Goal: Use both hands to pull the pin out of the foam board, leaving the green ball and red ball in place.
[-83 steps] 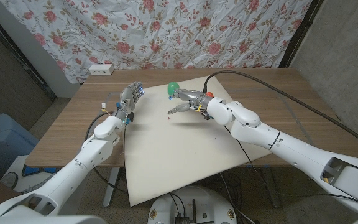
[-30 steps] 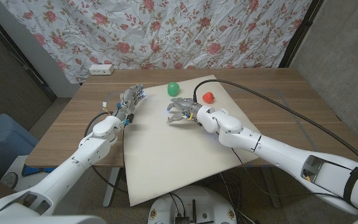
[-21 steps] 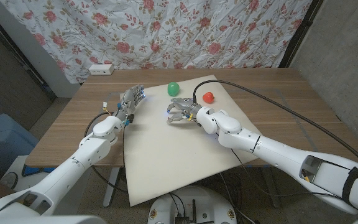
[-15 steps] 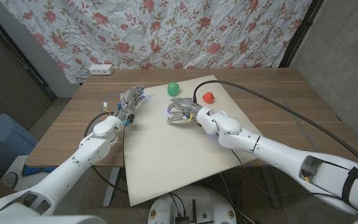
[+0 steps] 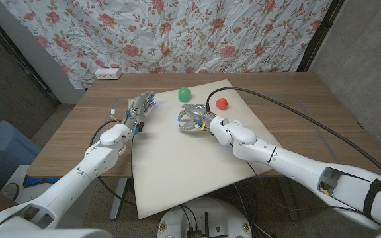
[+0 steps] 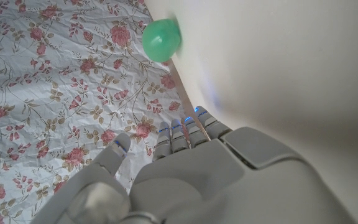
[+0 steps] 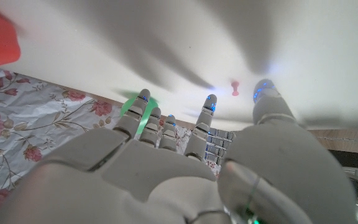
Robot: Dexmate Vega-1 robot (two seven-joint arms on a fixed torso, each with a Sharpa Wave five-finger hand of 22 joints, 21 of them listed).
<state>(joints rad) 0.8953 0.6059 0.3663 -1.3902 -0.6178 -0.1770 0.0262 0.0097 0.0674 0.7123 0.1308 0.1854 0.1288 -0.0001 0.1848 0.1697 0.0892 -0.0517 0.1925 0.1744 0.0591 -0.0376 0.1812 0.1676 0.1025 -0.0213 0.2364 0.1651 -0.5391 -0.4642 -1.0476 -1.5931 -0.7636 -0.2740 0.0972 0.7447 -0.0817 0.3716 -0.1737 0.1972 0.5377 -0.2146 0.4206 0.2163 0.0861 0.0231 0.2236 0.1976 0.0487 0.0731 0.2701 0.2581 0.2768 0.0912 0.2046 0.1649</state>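
Foam board (image 5: 190,158): white, on my wooden table (image 5: 296,99). My right hand (image 5: 192,119): fingers spread, hovering over the board's far part. My left hand (image 5: 139,106): fingers together at the board's left edge. Green ball (image 5: 184,94), red ball (image 5: 221,104): far edge. Pin (image 7: 234,88): red, standing in the board between my right fingertips.

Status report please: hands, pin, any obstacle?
Left hand above foam board edge. Right hand open over pin, not gripping. Nothing in the way.
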